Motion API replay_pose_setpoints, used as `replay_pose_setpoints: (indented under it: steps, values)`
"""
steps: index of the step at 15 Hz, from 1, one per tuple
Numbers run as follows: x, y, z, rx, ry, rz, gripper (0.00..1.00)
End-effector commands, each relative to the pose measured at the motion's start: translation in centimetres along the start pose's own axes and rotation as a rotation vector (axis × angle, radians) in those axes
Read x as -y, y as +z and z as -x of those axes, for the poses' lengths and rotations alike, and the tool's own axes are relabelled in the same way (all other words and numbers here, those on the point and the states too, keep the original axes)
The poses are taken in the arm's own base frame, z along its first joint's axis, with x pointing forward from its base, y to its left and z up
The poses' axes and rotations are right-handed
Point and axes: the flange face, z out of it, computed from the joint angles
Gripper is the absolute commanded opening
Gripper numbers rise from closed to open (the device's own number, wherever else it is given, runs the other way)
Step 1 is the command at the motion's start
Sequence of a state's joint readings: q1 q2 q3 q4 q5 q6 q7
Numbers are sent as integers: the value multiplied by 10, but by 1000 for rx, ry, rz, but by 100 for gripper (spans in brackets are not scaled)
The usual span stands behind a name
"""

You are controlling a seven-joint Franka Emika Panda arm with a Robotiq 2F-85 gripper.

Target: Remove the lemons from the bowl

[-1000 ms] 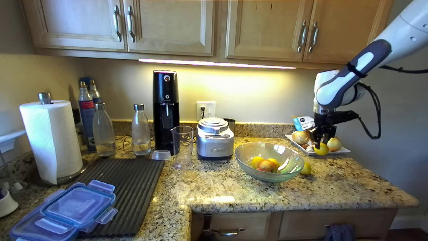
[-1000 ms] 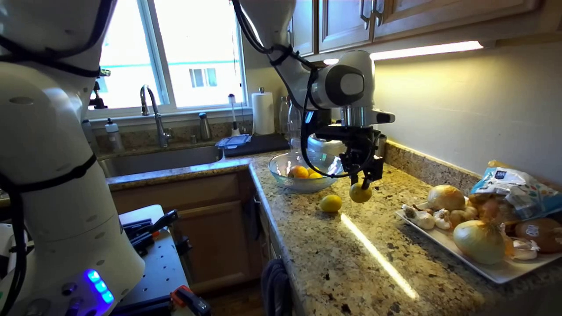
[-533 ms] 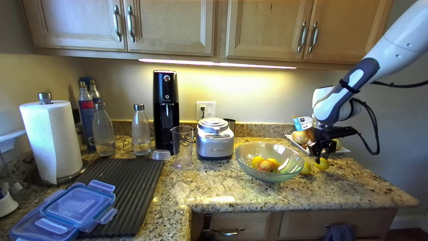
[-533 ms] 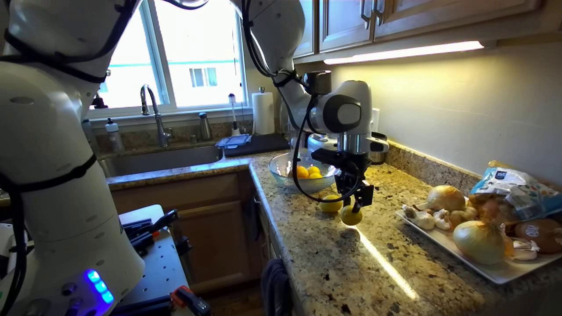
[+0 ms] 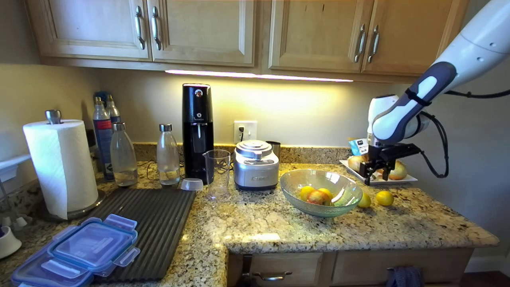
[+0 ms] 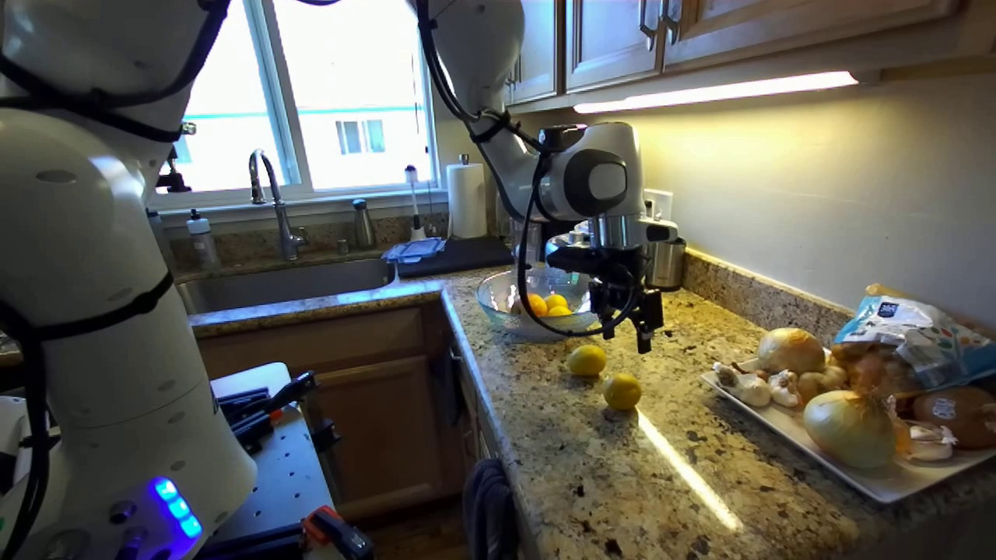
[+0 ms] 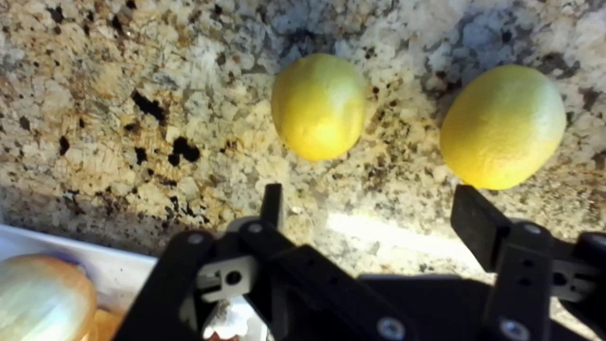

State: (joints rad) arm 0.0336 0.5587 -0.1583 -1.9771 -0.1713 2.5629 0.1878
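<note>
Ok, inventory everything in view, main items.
Glass bowl: one, greenish, counter
Lemons: two, yellow, counter; apparently two more in bowl
Reddish fruit: one, red-yellow, bowl
Tray: one, white, counter
Onions: at least two, golden, tray
Garlic: several, white, tray
Appliance: one, silver, counter
Tall machine: one, black, counter
Bottles: several, clear and blue, counter
Paper roll: one, white, counter
Mat: one, dark, counter
Sink: one, steel, below window
Gripper: one, black, open, above counter
Arm: one, white, over counter
</note>
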Motion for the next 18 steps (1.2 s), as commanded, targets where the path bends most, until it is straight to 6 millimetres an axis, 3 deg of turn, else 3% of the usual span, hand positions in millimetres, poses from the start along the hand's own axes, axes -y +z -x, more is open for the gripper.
replay_pose_setpoints:
  steps: [1, 5, 9, 18]
  values:
    - [8, -46, 20, -78, -18, 6, 100]
    - [28, -93, 27, -125, -62, -13, 100]
    - [66, -126, 30, -172, -134, -45, 100]
    - [177, -142, 44, -117, -161, -173, 100]
